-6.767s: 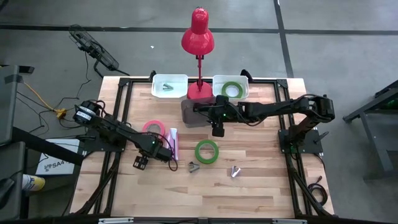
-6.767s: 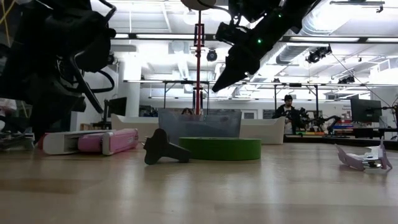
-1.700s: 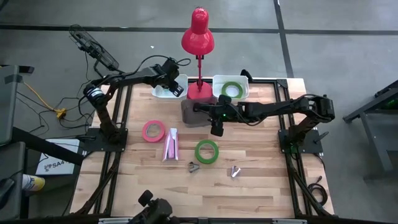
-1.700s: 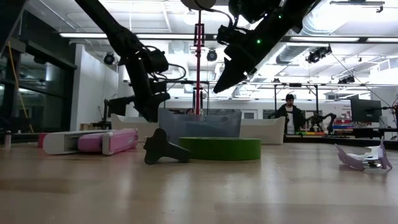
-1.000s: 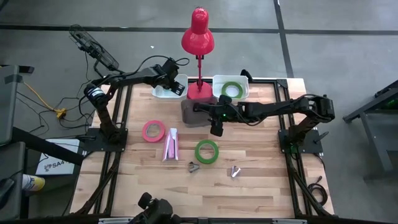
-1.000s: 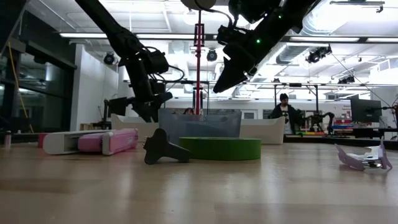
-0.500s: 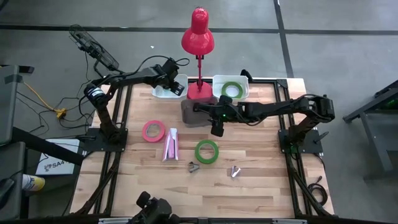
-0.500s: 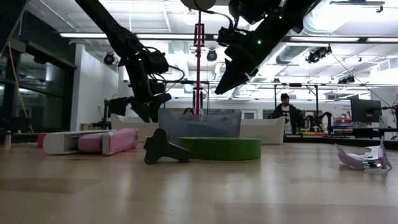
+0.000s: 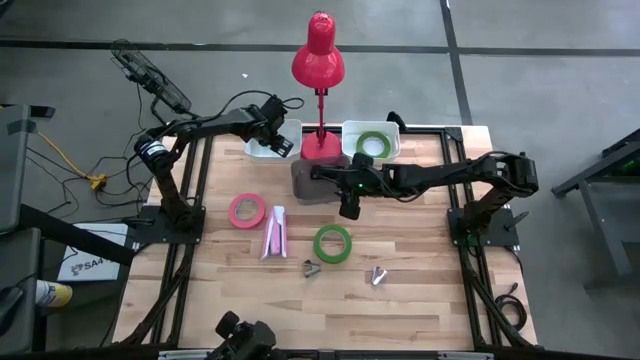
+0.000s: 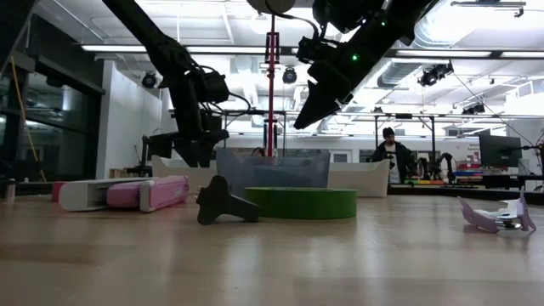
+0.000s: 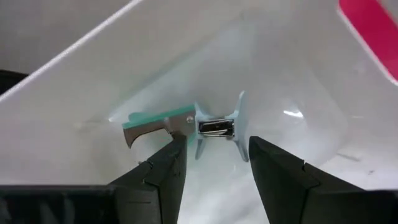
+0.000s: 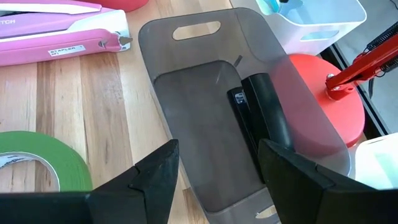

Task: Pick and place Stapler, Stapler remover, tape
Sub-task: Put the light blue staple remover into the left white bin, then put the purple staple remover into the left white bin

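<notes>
My left gripper [image 9: 279, 145] hangs open over the far-left white bin [image 9: 256, 138]. In the left wrist view a teal and pale-blue staple remover [image 11: 199, 126] lies on the bin's floor beyond the open fingers [image 11: 214, 146], untouched. My right gripper [image 9: 348, 209] stands open above the grey see-through bin [image 12: 186, 93], where a black stapler [image 12: 258, 118] lies. A pink stapler [image 9: 273, 232], a pink tape ring [image 9: 246, 210] and a green tape ring [image 9: 333, 243] lie flat on the table. Another green tape ring [image 9: 374, 144] lies in the far-right white bin.
A red desk lamp [image 9: 319, 60] stands between the two white bins at the table's far edge. A dark staple remover [image 9: 311, 268] and a lilac one [image 9: 378, 275] lie nearer the front. A person [image 10: 389, 153] stands in the room behind.
My left gripper has moved from beside the pink tape ring up and over to the far-left white bin. My right arm has kept still.
</notes>
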